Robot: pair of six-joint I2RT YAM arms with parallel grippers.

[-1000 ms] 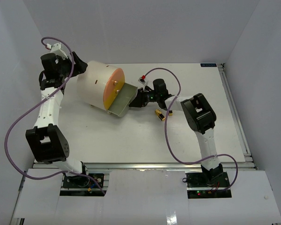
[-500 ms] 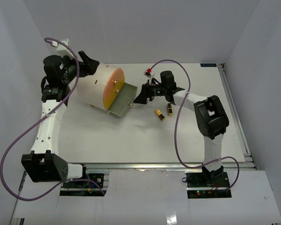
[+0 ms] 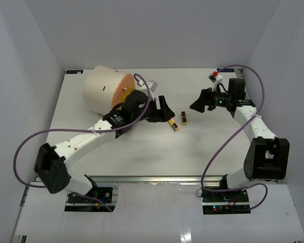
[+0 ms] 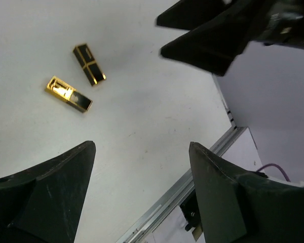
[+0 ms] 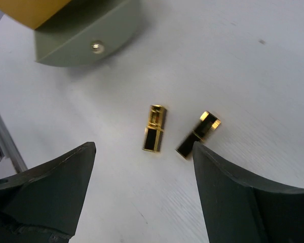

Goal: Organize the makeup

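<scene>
Two gold-and-black lipstick tubes point(image 3: 174, 124) lie close together mid-frame on the white worktop point(image 3: 142, 157), between the left fingers point(image 4: 50, 192) and right fingers point(image 5: 233, 197), both pairs spread, holding nothing.

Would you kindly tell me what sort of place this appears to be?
Probably a robotics lab test cell, not a home: plain white walls box in a white tabletop, two white robot arms are mounted by a metal rail, with staged gold-and-black lipstick tubes.
</scene>
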